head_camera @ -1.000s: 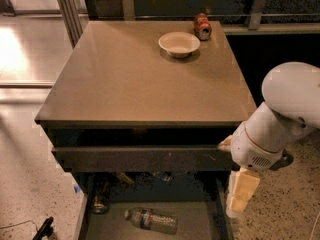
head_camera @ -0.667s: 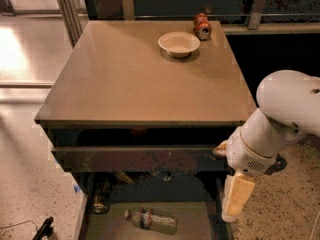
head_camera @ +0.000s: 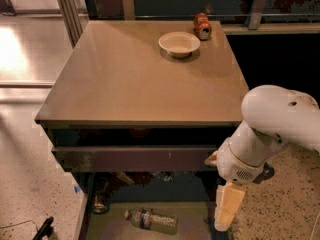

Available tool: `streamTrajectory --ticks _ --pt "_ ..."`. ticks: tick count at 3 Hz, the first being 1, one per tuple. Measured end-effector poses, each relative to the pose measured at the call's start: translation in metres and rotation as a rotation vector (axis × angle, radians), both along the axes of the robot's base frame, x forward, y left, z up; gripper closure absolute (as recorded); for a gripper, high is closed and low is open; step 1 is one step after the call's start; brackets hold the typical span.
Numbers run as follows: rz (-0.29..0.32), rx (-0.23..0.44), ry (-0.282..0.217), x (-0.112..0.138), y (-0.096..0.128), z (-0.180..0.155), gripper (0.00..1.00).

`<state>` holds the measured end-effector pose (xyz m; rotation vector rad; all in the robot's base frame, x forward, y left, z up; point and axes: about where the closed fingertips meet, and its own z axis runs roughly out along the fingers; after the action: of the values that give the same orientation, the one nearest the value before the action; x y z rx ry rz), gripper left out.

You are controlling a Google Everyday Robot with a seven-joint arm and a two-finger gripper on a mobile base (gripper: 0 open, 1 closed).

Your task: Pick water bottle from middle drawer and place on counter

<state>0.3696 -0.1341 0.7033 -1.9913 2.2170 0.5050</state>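
Observation:
The water bottle (head_camera: 151, 220) lies on its side on the pale grey floor of the open middle drawer (head_camera: 192, 219), cap to the left, at the bottom of the view. The tan counter (head_camera: 130, 79) fills the middle of the view above it. My gripper (head_camera: 226, 211) hangs from the white arm (head_camera: 270, 134) at the lower right, over the drawer's right side and right of the bottle, apart from it. Its pale fingers (head_camera: 227, 206) point down.
A white bowl (head_camera: 179, 44) and a red soda can (head_camera: 202, 26) lie at the counter's back right. A dark metal can (head_camera: 99, 204) stands in the drawer's left side. A dark upper drawer front (head_camera: 130, 159) sits just under the counter. A black object (head_camera: 44, 229) lies on the floor at left.
The arm and gripper have moved left and a little lower, toward the open drawer. The bottle, bowl and can have not moved.

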Motion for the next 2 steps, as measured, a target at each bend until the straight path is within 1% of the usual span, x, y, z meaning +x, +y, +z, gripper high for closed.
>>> streamTrajectory --ticks 1,2 --pt "0.025 -0.008 0.023 -0.007 0.008 -0.014 0.0" --pt "0.087 -0.023 0.103 -0.018 0.024 -0.051 0.0"
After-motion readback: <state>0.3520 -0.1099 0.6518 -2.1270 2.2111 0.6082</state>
